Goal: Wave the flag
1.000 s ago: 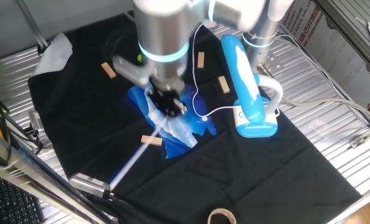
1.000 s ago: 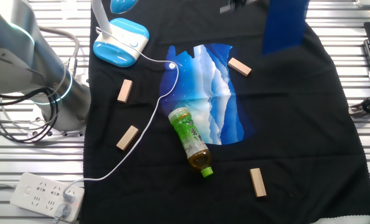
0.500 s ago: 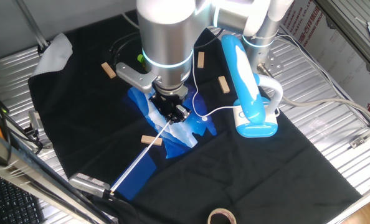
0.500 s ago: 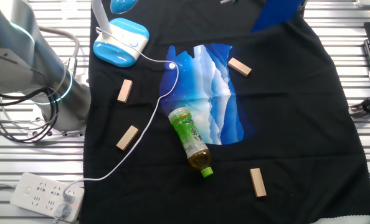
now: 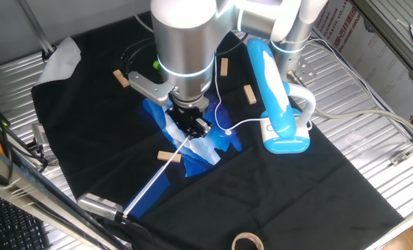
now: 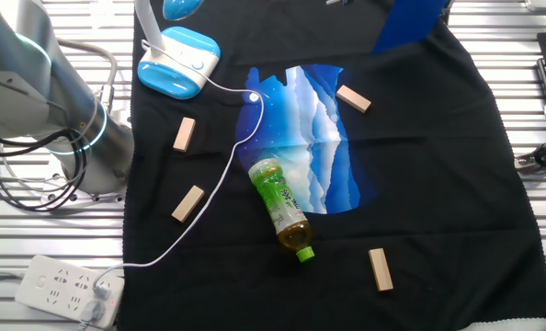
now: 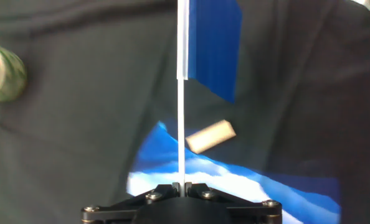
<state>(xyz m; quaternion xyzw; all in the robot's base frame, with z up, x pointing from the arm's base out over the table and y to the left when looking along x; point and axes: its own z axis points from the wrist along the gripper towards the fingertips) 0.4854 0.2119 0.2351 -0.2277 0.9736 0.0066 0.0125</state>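
My gripper (image 5: 195, 127) hangs above the table and is shut on the thin white stick of the flag (image 5: 154, 182). The stick slants down to the front left in one fixed view, and the blue cloth at its end shows dimly against the black mat. In the hand view the stick rises straight from between the closed jaws (image 7: 182, 186) and the dark-blue flag (image 7: 213, 43) hangs to its right. In the other fixed view only the flag's blue cloth (image 6: 406, 25) shows at the top edge.
A glossy blue-and-white plastic bag (image 6: 310, 138) lies on the black mat (image 6: 438, 184) with a green bottle (image 6: 280, 207) beside it. Several wooden blocks (image 6: 187, 202) are scattered around. A blue-and-white lamp (image 5: 276, 97) with a white cable stands right. A tape roll (image 5: 247, 242) lies in front.
The hand has turned and the stick has swung a little, the flag cloth tilting from upright to slanted. Over the last half second almost nothing moved.
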